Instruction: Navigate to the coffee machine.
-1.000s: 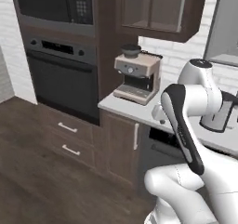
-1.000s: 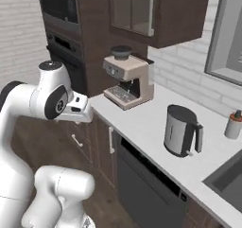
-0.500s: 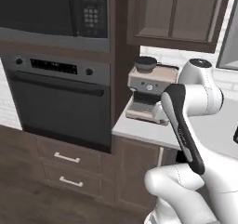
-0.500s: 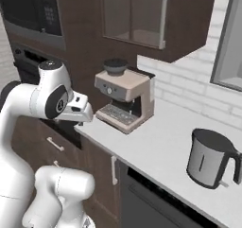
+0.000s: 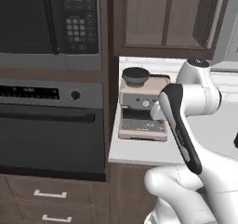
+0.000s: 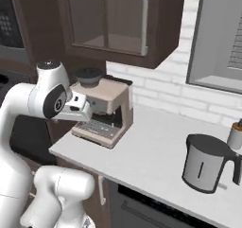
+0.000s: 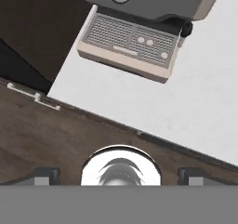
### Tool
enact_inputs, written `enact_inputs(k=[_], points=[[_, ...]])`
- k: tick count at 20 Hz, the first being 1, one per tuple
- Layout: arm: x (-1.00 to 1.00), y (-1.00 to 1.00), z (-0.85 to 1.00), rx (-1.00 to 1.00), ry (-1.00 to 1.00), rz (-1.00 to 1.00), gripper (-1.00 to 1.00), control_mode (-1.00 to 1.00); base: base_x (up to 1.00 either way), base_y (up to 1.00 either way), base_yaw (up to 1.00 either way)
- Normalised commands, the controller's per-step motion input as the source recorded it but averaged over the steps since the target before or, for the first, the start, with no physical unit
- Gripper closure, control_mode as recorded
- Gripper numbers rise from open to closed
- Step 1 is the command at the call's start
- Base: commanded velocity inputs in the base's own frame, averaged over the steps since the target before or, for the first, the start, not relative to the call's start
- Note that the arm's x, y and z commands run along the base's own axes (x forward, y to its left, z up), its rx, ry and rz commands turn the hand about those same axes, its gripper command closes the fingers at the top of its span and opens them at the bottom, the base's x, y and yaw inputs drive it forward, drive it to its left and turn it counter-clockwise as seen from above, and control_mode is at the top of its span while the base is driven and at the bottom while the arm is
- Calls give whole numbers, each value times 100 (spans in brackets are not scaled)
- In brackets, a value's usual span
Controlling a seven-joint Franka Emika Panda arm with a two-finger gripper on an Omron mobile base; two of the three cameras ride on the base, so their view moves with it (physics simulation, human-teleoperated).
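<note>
The coffee machine (image 5: 137, 110) is a boxy beige-and-silver unit with a dark round hopper on top, standing at the left end of the white counter (image 6: 156, 151). It also appears close ahead in the right base view (image 6: 109, 105). In the hand view its dial and ribbed drip tray (image 7: 130, 38) sit at the top. My gripper (image 7: 118, 176) hangs open above the counter's front edge, just short of the machine, with nothing between its fingertips (image 7: 44, 176). The hand (image 6: 79, 109) is folded in front of the machine's left side.
A built-in wall oven (image 5: 51, 135) with a microwave (image 5: 46, 23) above it fills the tall unit left of the counter, with drawers (image 5: 46, 195) below. A grey kettle (image 6: 205, 163) and a small bottle (image 6: 235, 135) stand to the right. A dark upper cabinet (image 6: 118, 19) hangs overhead.
Both base views have shifted: the base has driven closer, so the coffee machine looks larger and nearer. The kettle has slid toward the right edge. The arm's pose is unchanged.
</note>
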Motion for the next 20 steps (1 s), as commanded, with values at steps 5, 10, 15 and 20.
enact_inputs(k=[5,10,15,20], points=[[0,0,0,0,0,0,-100,100,42,17,-45],[0,0,0,0,0,0,-100,100,21,40,-32],[0,0,0,0,0,0,-100,100,16,49,-15],[0,0,0,0,0,0,-100,100,31,30,-8]])
